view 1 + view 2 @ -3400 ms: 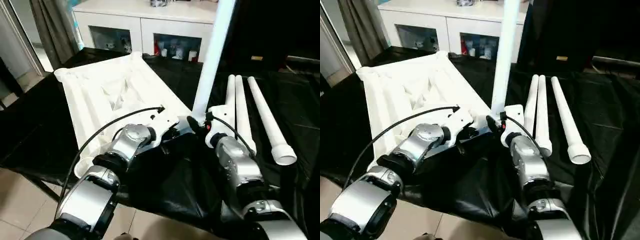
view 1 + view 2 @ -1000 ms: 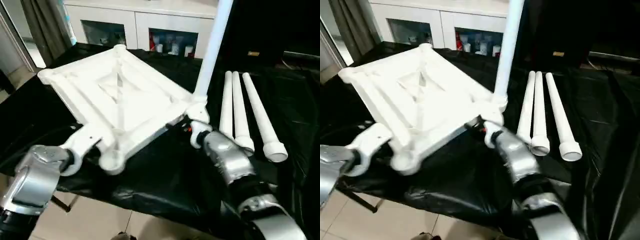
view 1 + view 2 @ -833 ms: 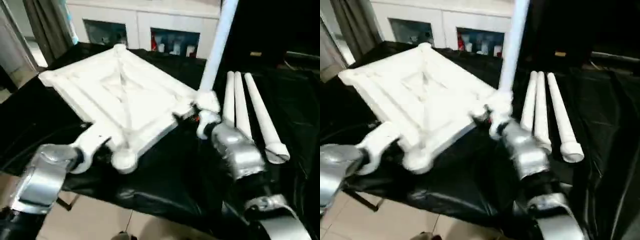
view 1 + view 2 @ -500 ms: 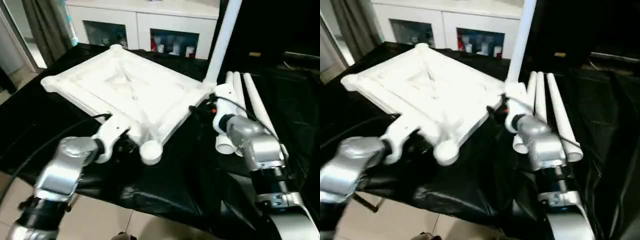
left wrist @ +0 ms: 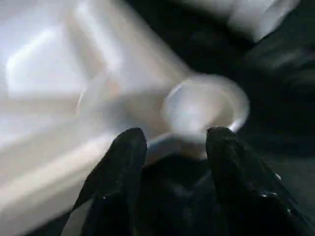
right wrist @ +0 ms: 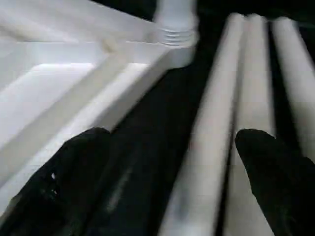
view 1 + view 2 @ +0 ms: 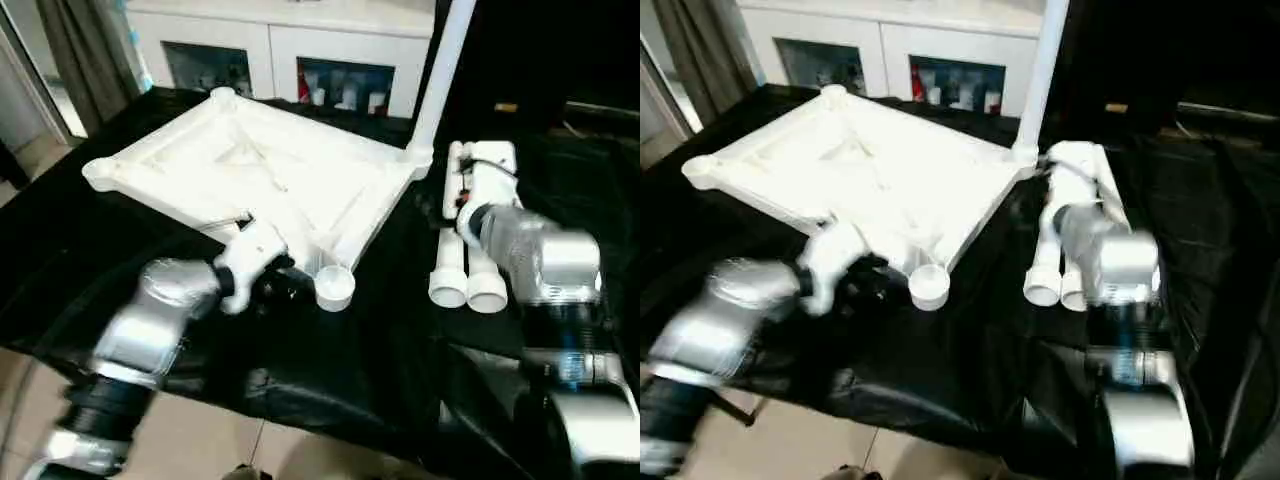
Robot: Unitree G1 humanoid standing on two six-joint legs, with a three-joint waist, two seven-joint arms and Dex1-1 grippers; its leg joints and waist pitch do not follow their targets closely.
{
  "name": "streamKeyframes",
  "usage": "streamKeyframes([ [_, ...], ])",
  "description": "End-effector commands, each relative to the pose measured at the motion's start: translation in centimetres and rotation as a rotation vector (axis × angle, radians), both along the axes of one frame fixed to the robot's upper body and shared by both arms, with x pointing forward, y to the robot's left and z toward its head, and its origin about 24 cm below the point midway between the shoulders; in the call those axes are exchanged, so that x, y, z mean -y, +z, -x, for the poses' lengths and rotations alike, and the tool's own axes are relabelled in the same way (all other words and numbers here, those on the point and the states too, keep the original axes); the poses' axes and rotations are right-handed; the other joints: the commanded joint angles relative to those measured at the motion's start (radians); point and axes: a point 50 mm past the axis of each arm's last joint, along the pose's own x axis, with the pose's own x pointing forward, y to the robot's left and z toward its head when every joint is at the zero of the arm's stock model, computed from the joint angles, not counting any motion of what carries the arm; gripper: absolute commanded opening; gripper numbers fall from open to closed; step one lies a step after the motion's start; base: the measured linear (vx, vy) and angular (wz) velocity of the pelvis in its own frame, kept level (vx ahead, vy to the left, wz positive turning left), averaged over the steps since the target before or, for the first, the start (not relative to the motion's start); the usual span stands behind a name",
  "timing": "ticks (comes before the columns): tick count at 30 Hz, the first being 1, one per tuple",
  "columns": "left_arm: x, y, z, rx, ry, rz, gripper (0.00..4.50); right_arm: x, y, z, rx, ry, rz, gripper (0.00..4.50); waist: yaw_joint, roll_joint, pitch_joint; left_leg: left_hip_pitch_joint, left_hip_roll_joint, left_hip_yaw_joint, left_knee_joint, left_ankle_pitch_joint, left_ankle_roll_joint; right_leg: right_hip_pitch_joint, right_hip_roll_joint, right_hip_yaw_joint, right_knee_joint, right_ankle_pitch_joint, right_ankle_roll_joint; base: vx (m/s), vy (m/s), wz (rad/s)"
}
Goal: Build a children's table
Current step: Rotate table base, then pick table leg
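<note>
The white tabletop (image 7: pixel 250 170) lies ribbed side up on the black-covered table. One white leg (image 7: pixel 440 70) stands upright in its far right corner socket (image 6: pixel 176 37). My left gripper (image 7: pixel 272 284) is partly open at the tabletop's near rim, beside the empty corner socket (image 7: pixel 334 288); in the left wrist view the black fingers (image 5: pixel 118 182) stand apart in front of that rim and the socket (image 5: pixel 206 108). Loose legs (image 7: pixel 447 250) lie side by side to the right. My right gripper (image 6: pixel 172 135) hovers open over them, holding nothing.
A white cabinet (image 7: pixel 300 30) with open shelves stands behind the table, and a curtain (image 7: pixel 75 60) hangs at the far left. The black cloth (image 7: pixel 380 370) drapes over the table's near edge, with tiled floor (image 7: pixel 200 450) below.
The tabletop has swung round with my left gripper, its near corner moving right. My right gripper has left the upright leg's base, moved over the loose legs and opened wider.
</note>
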Motion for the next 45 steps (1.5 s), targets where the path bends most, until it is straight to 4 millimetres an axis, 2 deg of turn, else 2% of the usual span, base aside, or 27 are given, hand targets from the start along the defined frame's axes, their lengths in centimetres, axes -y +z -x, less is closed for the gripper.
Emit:
streamKeyframes([
  [1, 0.3, 1.4, 0.3, -0.002, -0.063, 0.04, 2.3, 0.4, -0.7, -0.1, -0.051, -0.042, 0.004, 4.48, 0.001, -0.005, -0.077, 0.027, 0.031, -0.017, -0.062, -0.123, -0.023, 0.045, -0.058, 0.048, -0.059, -0.131, -0.198, 0.0, 0.0, 0.0],
  [2, 0.3, 1.7, 0.3, -0.004, -0.072, 0.045, 2.3, 0.5, -0.9, -0.2, -0.066, -0.05, 0.005, 4.48, 0.001, -0.011, -0.077, 0.026, 0.03, -0.016, -0.062, -0.12, -0.025, 0.046, -0.059, 0.049, -0.056, -0.126, -0.199, 0.0, 0.0, 0.0],
  [7, 0.4, 2.8, 0.4, 0.009, -0.115, 0.042, 2.3, -0.2, -2.0, -0.4, -0.137, -0.024, -0.066, 4.48, 0.003, -0.01, -0.077, 0.025, 0.029, -0.016, -0.061, -0.12, -0.022, 0.049, -0.059, 0.049, -0.058, -0.132, -0.188, 0.0, 0.0, 0.0],
  [14, 0.6, 2.9, 0.6, -0.014, -0.134, 0.04, 2.3, -0.7, -2.6, -0.6, -0.176, -0.034, -0.049, 4.48, 0.003, -0.011, -0.078, 0.026, 0.03, -0.015, -0.06, -0.111, -0.03, 0.049, -0.059, 0.049, -0.055, -0.128, -0.188, 0.0, 0.0, 0.0],
  [29, 0.8, 3.4, 1.2, -0.038, -0.151, 0.032, 2.3, -1.2, -4.4, -0.9, -0.263, -0.053, -0.13, 4.48, 0.001, -0.014, -0.075, 0.025, 0.028, -0.016, -0.058, -0.164, -0.048, 0.045, -0.058, 0.048, -0.06, -0.205, -0.169, 0.0, 0.0, 0.0],
  [45, 0.6, 4.2, 1.1, -0.005, -0.149, 0.032, 2.3, -2.6, -4.3, -1.3, -0.278, -0.018, -0.185, 4.48, 0.003, -0.015, -0.078, 0.023, 0.028, -0.016, -0.056, -0.143, -0.044, 0.046, -0.058, 0.047, -0.053, -0.172, -0.177, 0.0, 0.0, 0.0],
])
